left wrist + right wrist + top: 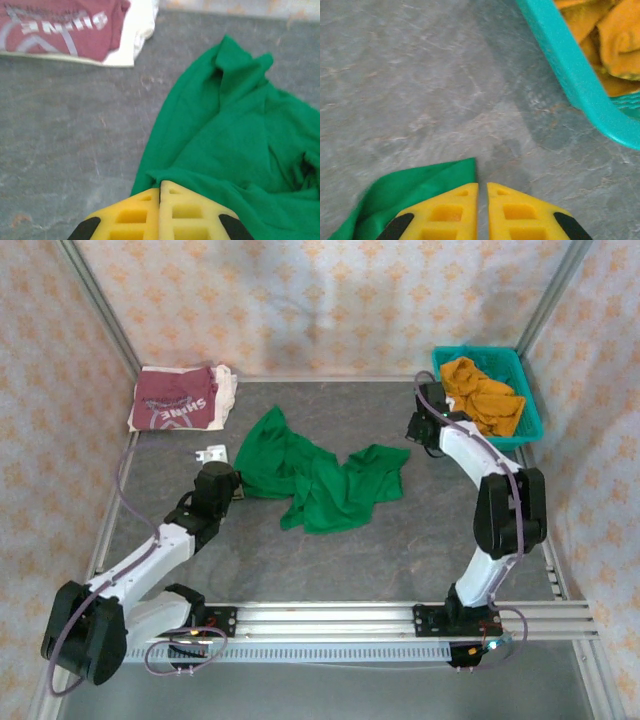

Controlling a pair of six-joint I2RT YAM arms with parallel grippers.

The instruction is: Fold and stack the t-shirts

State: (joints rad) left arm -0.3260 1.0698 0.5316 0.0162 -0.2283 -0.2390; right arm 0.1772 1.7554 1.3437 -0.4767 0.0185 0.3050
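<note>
The green t-shirt lies crumpled and unfolded in the middle of the grey desk, one lobe bunched toward the left and a flatter flap reaching right. The maroon t-shirt with white lettering sits folded at the far left corner, well apart from the green one, resting on a white cloth that shows along its right edge.

The left fingers are clenched tight together, their tips at the left hem of the green t-shirt; I cannot tell whether a fold of cloth is caught between them. The right fingers stand slightly parted with a narrow slit of bare desk showing between them, released, holding nothing. A corner of the green t-shirt lies just beside the tip of one finger.

A teal mesh basket stands at the far right corner, near the right fingers, with orange cloth heaped inside it.
</note>
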